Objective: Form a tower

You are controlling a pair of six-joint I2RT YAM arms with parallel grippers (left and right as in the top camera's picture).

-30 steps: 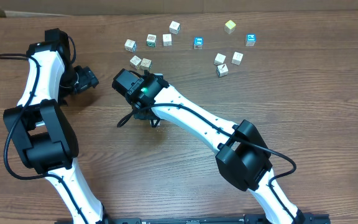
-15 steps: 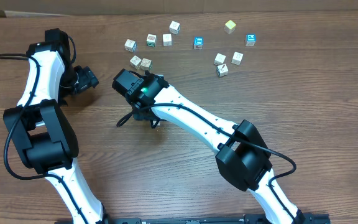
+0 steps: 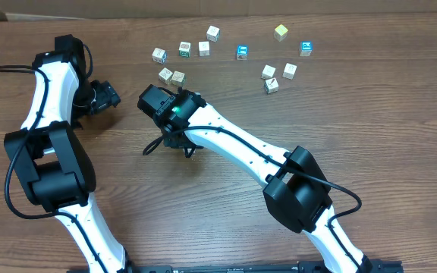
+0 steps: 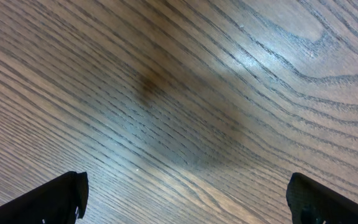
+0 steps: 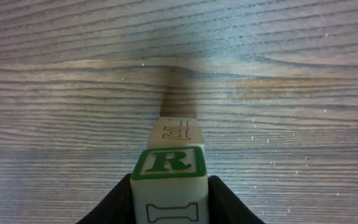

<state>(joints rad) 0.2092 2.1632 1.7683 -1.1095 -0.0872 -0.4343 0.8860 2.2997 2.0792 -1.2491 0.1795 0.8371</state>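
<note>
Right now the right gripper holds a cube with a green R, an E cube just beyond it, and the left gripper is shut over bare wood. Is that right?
Not quite. The left gripper is open, not shut: the left wrist view shows its fingers set wide apart over bare table. The rest stands.

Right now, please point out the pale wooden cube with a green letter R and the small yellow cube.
Green R cube (image 5: 168, 163): right wrist view, its R face.
Yellow cube (image 3: 281, 32): overhead view, top face.

Bare table (image 3: 400, 152) is lying open for you right of the right arm (image 3: 234, 145); loose cubes (image 3: 204, 48) are crowding the far side, and the tower (image 5: 168, 163) is blocking beneath its wrist.
</note>
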